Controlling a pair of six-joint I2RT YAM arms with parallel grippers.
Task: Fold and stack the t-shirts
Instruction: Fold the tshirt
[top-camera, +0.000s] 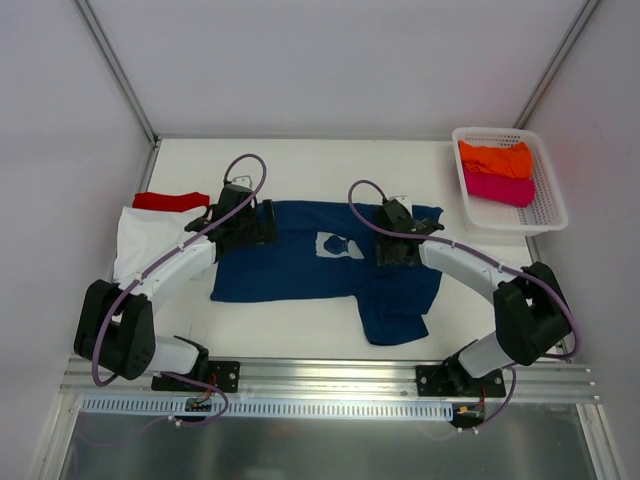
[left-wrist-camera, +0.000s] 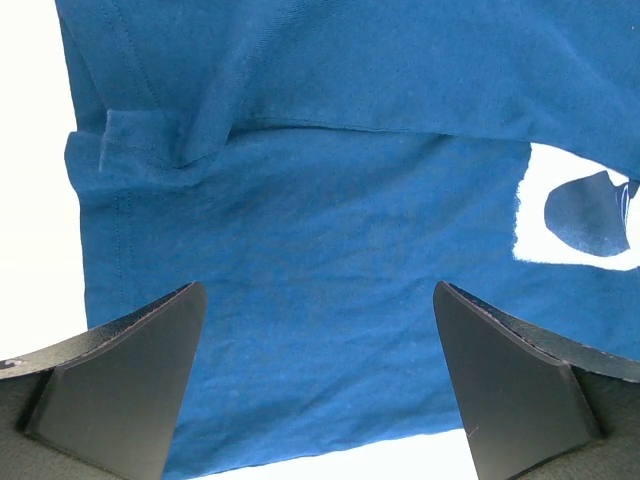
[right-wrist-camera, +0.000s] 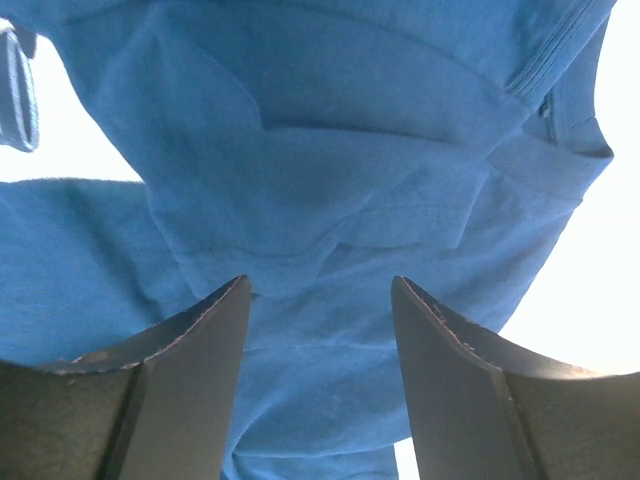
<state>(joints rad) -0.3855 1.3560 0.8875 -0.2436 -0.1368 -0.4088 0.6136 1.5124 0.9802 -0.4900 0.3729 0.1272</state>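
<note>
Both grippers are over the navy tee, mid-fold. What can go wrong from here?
1. The navy tee lies bunched in ridges under the closing right gripper. A pinch there may catch several layers and skew the fold.
2. The left arm crosses above the white tee. A low sweep could drag that tee out of place.

red t-shirt (top-camera: 170, 201): mostly hidden | chest print (left-wrist-camera: 530, 225): cut by right edge
</note>
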